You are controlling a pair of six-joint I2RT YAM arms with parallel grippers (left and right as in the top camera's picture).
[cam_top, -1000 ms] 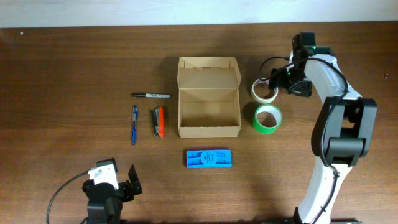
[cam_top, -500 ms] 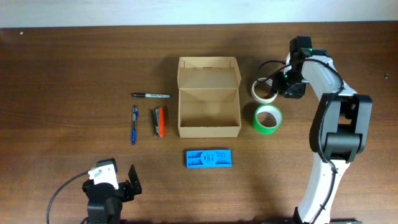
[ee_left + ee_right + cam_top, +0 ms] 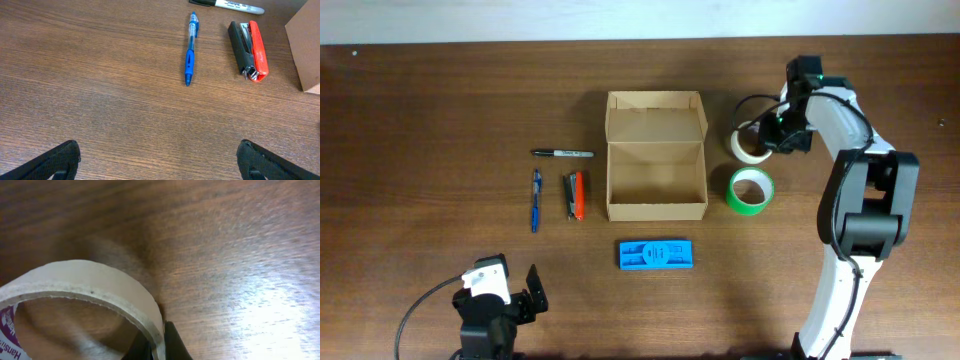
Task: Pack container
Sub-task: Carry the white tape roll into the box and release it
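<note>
Whereas a second ago the right gripper (image 3: 767, 138) stood off to the right of the white tape roll (image 3: 744, 150), you now have it brought in onto the roll's right-hand rim.

Right wrist view: one finger (image 3: 172, 340) lies outside the cardboard wall of the roll, and a second dark tip shows just inside it. The wall therefore sits between the jaws. They are now closed on it.

Left wrist view: the left gripper (image 3: 157, 160) is parked near the table's front left, its fingers spread wide and holding nothing.

Overhead view: the container (image 3: 656, 182) sits at table centre, flap lid laid back, interior bare. The white roll rests on the table just right of the lid, with the green tape roll (image 3: 733, 192) just beside it. The marker (image 3: 562, 154), blue pen (image 3: 535, 199) and stapler (image 3: 575, 195) lie left of the container, and the blue case (image 3: 656, 254) lies in front of it.

Reading: nothing is packed yet. The grasp of the first item appears complete, so your next step is likely a lift and a carry leftward over the open box.
</note>
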